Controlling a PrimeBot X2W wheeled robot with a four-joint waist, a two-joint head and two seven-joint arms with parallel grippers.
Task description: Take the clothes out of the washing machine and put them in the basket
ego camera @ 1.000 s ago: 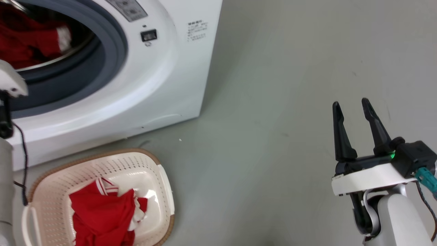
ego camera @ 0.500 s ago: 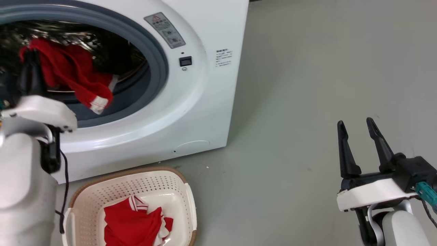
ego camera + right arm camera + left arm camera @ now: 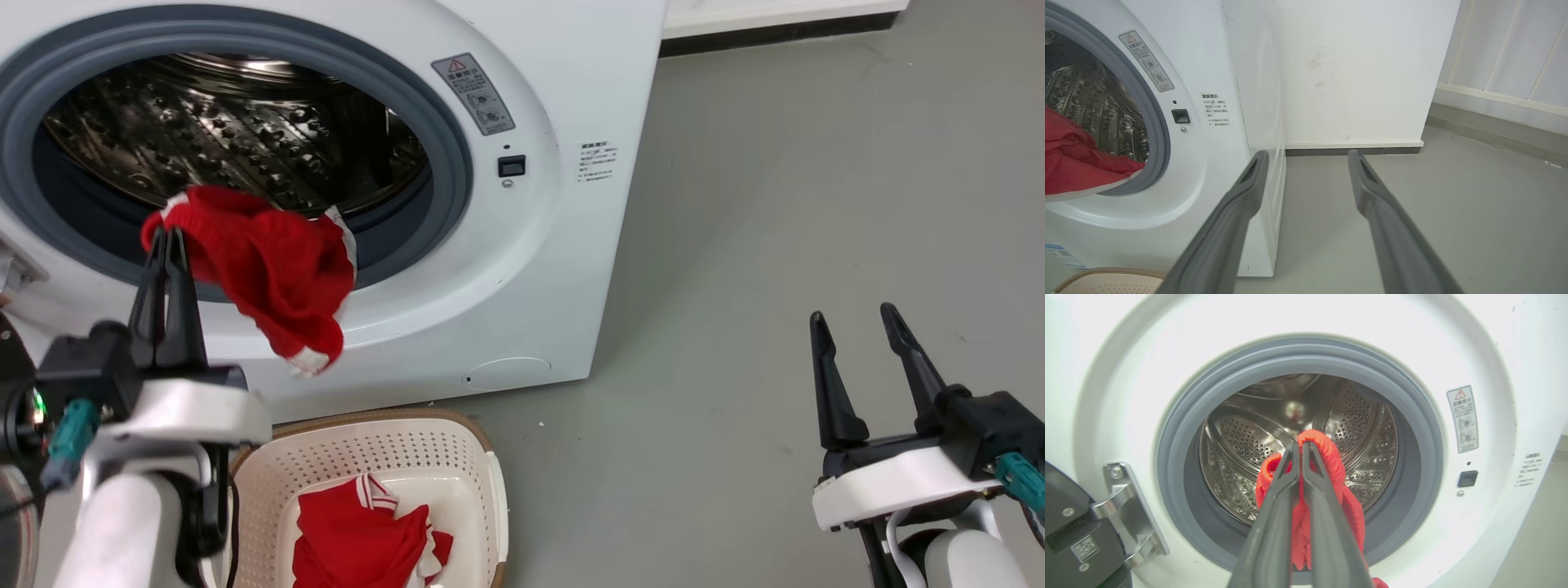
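basket (image 3: 482, 457) before washing machine (image 3: 571, 245)

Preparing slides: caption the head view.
Left gripper holds a red garment at the mouth of the washing machine; a second garment lies in the basket; right gripper hangs open.

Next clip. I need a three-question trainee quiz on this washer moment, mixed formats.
1. True or false: the left hand is shut on the held garment in front of the washer.
2. The right hand is: A) open, holding nothing; B) shut on cloth; C) inside the drum.
3. Fill in: the second garment, lying in the basket, is ____ with white trim.
Key: 1 true; 2 A; 3 red.
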